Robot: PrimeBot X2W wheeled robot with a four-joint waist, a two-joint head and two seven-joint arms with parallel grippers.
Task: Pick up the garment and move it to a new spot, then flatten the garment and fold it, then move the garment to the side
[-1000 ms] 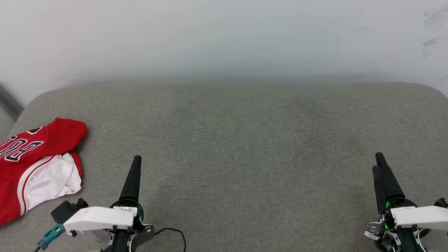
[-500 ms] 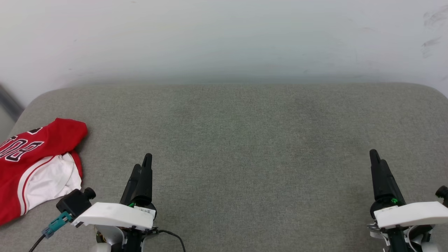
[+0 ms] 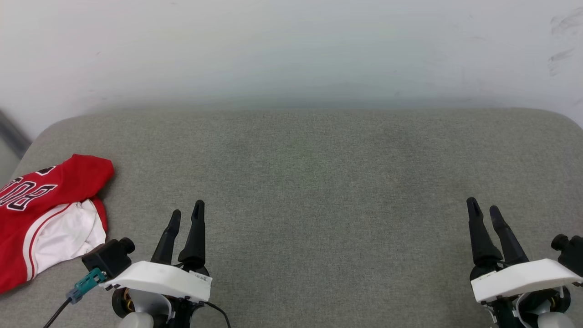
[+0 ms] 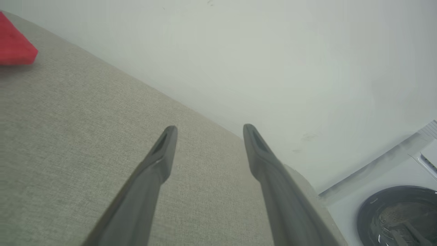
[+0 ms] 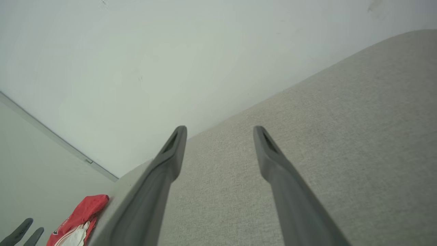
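The garment [image 3: 43, 214], a red shirt with black white-outlined lettering and a white sleeve, lies crumpled at the left edge of the grey cushioned surface [image 3: 319, 182]. A red corner of the garment [image 4: 13, 48] shows in the left wrist view, and the garment [image 5: 80, 218] sits low at the left of the right wrist view. My left gripper [image 3: 186, 212] stands open near the front, to the right of the garment and apart from it, with nothing between its fingers. My right gripper [image 3: 483, 207] is open and bare at the front right.
A pale wall [image 3: 291, 50] rises right behind the cushioned surface. The surface has rounded corners and drops off at left and right. A round dark drum or bowl [image 4: 396, 215] sits beyond the surface's edge in the left wrist view.
Both wrists have rolled, so each gripper's two fingers now show side by side and spread. The left gripper shifted slightly right, the right gripper slightly left. The garment has not moved.
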